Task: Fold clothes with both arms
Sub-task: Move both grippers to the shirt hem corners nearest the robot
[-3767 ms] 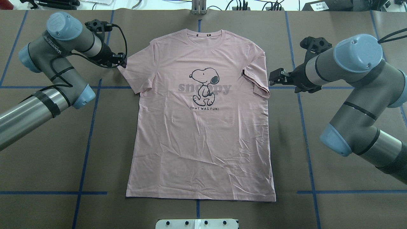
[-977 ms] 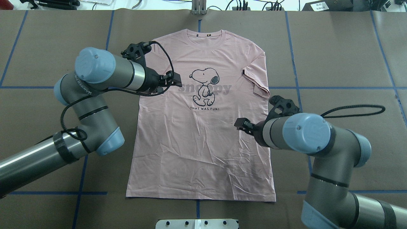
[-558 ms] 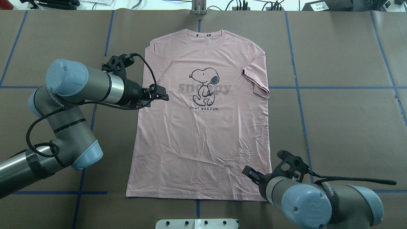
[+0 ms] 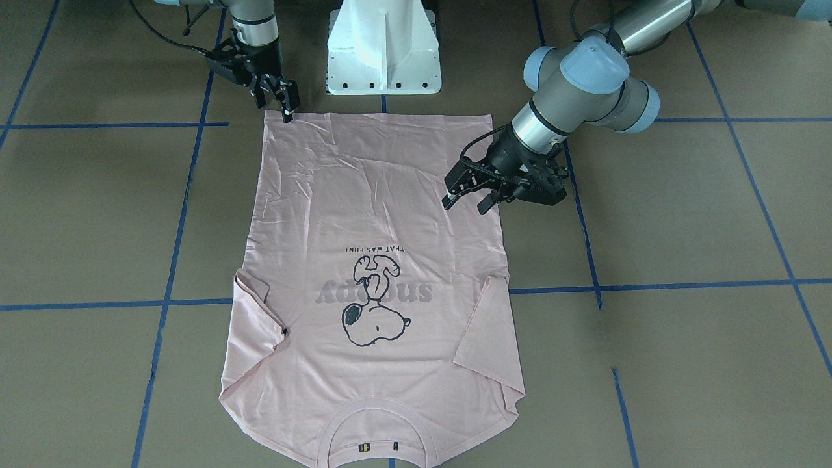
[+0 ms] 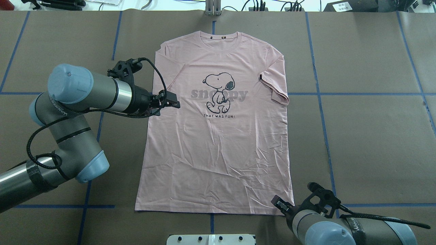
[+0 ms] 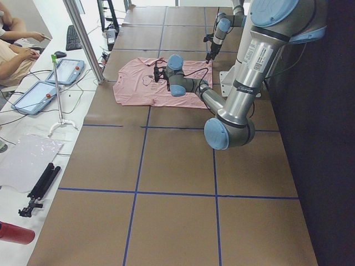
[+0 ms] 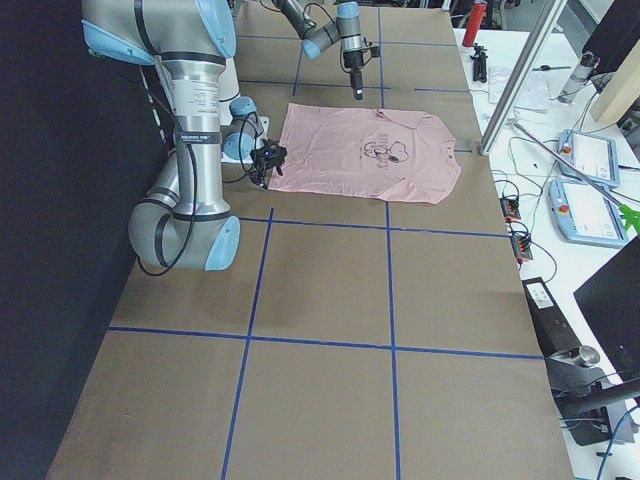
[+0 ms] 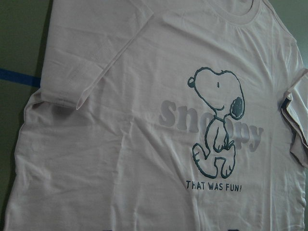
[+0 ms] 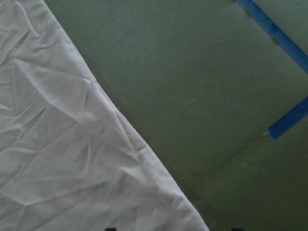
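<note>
The pale pink T-shirt [image 5: 218,153] lies flat and face up on the brown table, collar at the far edge, both short sleeves folded inward. It also shows in the front view [image 4: 364,195]. My left gripper [image 5: 174,102] hovers open over the shirt's left side beside the dog print, also seen in the front view [image 4: 465,205]. Its wrist view shows the print and the folded sleeve [image 8: 77,72]. My right gripper [image 5: 278,203] is open and empty at the shirt's near right hem corner, also in the front view [image 4: 274,107]. Its wrist view shows the right side edge [image 9: 120,120].
The white pedestal base [image 4: 383,45] stands just behind the hem. Blue tape lines [image 5: 98,129] cross the brown table cover. A metal post [image 5: 213,7] rises at the far edge. Operators with tablets [image 6: 33,94] sit beyond the collar end.
The left sleeve has been folded in and my left gripper has drawn back to the shirt's left side. My right gripper has moved down the right side to the near hem corner.
</note>
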Robot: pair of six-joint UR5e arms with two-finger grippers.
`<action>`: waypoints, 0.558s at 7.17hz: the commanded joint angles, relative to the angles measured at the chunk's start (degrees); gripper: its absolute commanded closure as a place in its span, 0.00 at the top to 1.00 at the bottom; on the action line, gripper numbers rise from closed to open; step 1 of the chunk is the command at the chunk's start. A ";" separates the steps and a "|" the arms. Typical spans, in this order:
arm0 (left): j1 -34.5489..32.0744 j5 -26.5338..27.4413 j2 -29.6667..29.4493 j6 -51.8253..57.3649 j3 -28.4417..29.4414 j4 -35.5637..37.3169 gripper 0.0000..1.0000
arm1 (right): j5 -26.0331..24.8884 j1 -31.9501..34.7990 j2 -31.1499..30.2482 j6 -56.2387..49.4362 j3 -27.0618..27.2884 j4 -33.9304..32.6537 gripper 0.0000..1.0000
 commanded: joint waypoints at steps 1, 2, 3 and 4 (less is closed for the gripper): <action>-0.09 0.08 0.09 -0.44 -0.22 -0.03 0.84 | 0.09 -0.07 -0.46 0.12 -0.16 -0.05 0.73; -0.09 0.08 0.09 -0.44 -0.39 -0.03 0.84 | 0.18 -0.16 -0.46 0.21 -0.17 -0.05 0.49; -0.18 0.08 0.87 -0.44 -0.48 -0.03 0.86 | 0.36 -0.07 -0.46 0.21 -0.08 -0.14 0.18; -0.18 -0.09 2.36 -0.44 -2.22 -0.03 0.86 | 0.97 0.01 -0.72 0.12 0.18 -0.14 0.00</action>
